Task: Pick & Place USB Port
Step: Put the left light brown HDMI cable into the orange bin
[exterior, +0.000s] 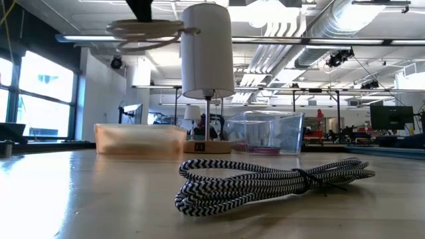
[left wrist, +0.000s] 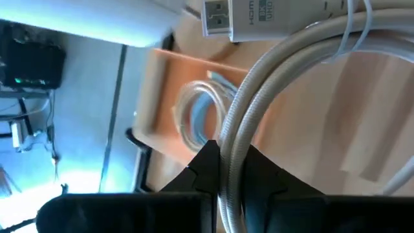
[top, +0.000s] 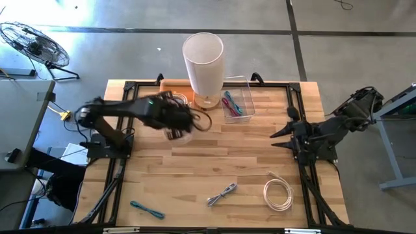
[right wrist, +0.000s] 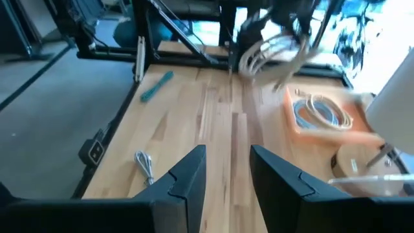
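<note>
My left gripper is shut on a whitish coiled cable, held high above the table in front of the lamp; in the low view the coil hangs in the air beside the lampshade. The cable's flat plug shows in the left wrist view. Beyond it, an orange tray sits at the far edge and holds another coiled cable. My right gripper is open and waits over the table's right side. My left gripper pinches several strands of the whitish coil between its two fingers. The strands run along between the fingers and curve away past them. The coil is lifted clear of the table and hangs roughly level in the low view.
A white lamp stands at the far middle, with a clear bin of cables to its right. Near the front edge lie a teal cable, a black-and-white braided cable and a white coil.
</note>
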`<act>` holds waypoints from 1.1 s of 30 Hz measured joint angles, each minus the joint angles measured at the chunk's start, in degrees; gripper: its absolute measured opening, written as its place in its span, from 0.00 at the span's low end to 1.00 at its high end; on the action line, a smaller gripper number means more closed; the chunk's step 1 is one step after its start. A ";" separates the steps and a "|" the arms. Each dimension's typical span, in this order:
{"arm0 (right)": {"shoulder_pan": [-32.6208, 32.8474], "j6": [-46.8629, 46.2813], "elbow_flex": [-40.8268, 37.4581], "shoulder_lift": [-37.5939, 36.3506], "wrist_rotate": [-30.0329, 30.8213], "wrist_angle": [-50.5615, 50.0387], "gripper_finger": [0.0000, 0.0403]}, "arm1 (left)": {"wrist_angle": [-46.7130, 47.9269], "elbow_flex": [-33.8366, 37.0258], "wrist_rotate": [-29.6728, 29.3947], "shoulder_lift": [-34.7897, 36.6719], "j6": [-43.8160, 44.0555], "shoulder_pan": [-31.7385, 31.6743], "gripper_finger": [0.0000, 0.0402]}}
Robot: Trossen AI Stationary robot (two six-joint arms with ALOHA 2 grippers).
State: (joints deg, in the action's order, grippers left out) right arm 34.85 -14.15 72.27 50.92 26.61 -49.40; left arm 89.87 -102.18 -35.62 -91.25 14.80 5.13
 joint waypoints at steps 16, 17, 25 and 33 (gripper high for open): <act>0.02 1.12 0.00 -0.86 9.37 -4.83 0.28 | -8.93 19.91 8.76 16.51 -4.33 -25.74 0.08; 0.02 1.41 0.00 -1.02 10.10 -4.79 0.28 | -12.02 21.60 9.96 16.76 -5.84 -26.52 0.08; 0.01 1.33 0.00 -1.55 10.78 -4.81 0.28 | -27.44 33.42 19.04 16.75 -13.59 -33.79 0.08; 0.01 -0.14 0.00 -1.53 12.34 -4.83 0.28 | -37.48 37.69 19.47 16.77 -18.53 -37.57 0.08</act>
State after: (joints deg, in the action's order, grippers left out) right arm 34.86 -14.29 72.27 49.39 38.95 -54.24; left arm 52.39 -64.48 -16.15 -74.48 -3.73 -32.44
